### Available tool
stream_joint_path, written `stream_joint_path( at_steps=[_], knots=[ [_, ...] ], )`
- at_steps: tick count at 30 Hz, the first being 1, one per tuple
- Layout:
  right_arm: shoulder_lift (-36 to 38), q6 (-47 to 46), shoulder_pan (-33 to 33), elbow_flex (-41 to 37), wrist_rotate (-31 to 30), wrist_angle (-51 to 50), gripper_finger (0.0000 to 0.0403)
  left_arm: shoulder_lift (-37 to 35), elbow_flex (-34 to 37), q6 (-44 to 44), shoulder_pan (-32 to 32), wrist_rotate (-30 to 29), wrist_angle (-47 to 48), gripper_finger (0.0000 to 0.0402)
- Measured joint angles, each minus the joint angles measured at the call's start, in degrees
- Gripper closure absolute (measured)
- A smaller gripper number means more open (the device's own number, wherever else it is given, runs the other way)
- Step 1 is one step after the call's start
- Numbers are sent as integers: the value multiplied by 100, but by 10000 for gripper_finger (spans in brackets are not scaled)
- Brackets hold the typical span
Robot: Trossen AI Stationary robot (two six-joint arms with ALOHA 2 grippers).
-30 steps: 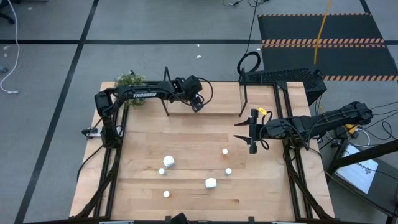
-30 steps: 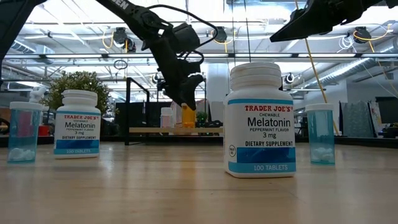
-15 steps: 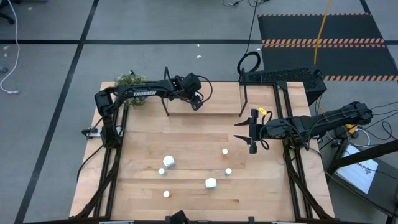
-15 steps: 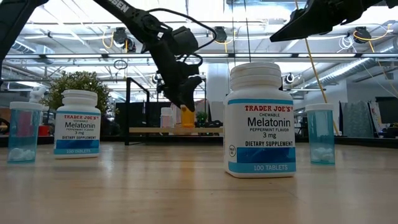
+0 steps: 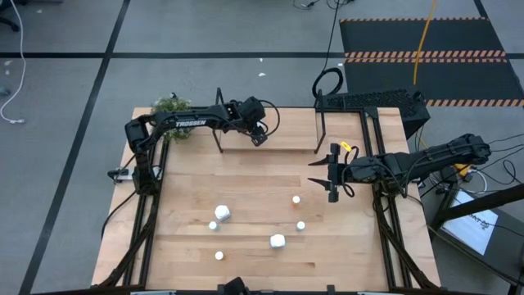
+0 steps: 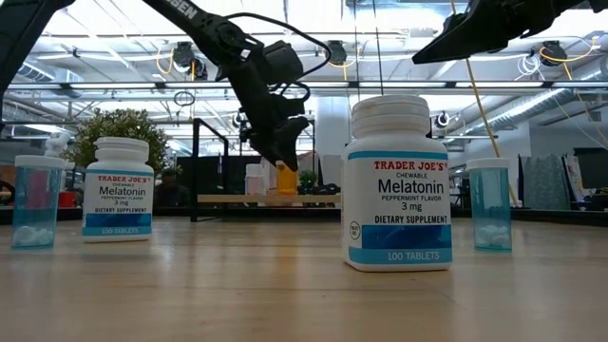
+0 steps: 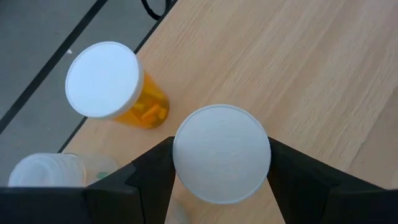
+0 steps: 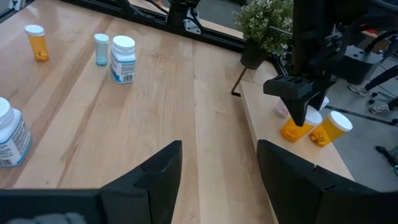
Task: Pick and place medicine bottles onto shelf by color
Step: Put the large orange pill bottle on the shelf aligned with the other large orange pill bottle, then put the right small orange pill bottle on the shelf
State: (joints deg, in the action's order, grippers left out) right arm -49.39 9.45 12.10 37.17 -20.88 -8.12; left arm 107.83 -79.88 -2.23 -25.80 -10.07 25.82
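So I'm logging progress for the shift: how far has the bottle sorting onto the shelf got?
Done: one orange bottle with a white cap and a pale white-capped bottle already stand on the light-wood shelf. In hand: the left gripper holds a second orange white-capped bottle at the shelf. Left: six bottles on the table, including a white melatonin bottle and a blue one. The right gripper waits open mid-table.

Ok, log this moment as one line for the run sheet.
left hand: shut on orange bottle, at shelf | right hand: open, waiting over table | second orange bottle on shelf
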Motion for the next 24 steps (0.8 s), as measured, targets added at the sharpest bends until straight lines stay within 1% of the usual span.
stream_joint_path(
  at_steps=[7, 13, 16, 19, 24],
  knots=[
    [0, 0, 0, 0, 0, 0, 200, 0, 0, -47, -7, -14, -4, 121],
    [0, 5, 0, 0, 1, 0, 200, -84, 0, 3, -7, -303, -36, 86],
    [0, 17, 0, 0, 0, 0, 200, -253, 0, 18, -2, -319, -33, 76],
    [0, 20, 0, 0, 0, 0, 200, -512, 0, 10, 64, -317, 1, 74],
    [0, 18, 0, 0, 0, -1, 200, -1167, -2, -145, 366, -305, 154, 73]
  ],
)
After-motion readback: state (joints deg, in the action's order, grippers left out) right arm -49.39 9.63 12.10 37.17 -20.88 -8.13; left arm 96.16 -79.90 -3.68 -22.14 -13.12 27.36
